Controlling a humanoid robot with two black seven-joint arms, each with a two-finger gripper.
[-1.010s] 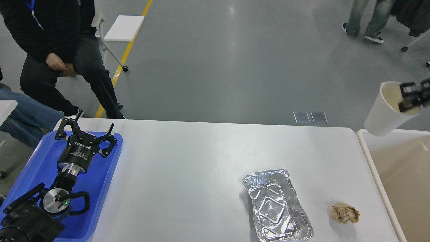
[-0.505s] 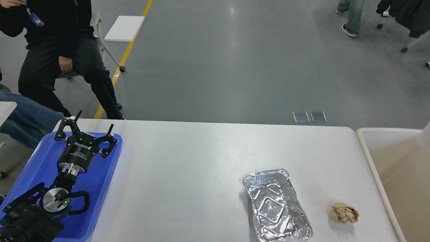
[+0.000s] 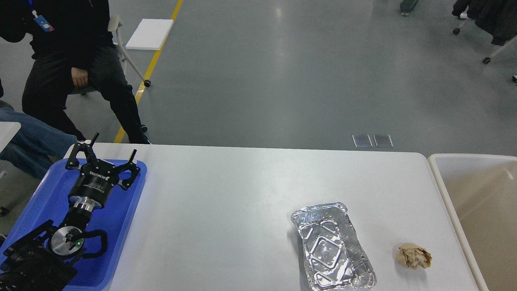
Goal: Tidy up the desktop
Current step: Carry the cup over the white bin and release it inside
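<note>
The white desktop (image 3: pixel 226 194) fills the lower part of the head view. An empty crumpled foil tray (image 3: pixel 332 246) lies on it at the front right. A brown crumpled paper ball (image 3: pixel 414 256) lies to the right of the foil tray. My left gripper (image 3: pixel 104 150) hovers over the far end of a blue tray (image 3: pixel 48 194) at the left; its fingers are spread open and hold nothing. My right gripper and the white paper cup are out of view.
A beige rimmed bin (image 3: pixel 444 190) stands off the desktop's right edge. A person in black (image 3: pixel 76 60) sits behind the left corner, beside a chair with a white board. Grey floor lies beyond the far edge.
My right gripper, which held a white paper cup above the bin, has left the view to the right, and the cup is gone too. The left arm has not moved.
</note>
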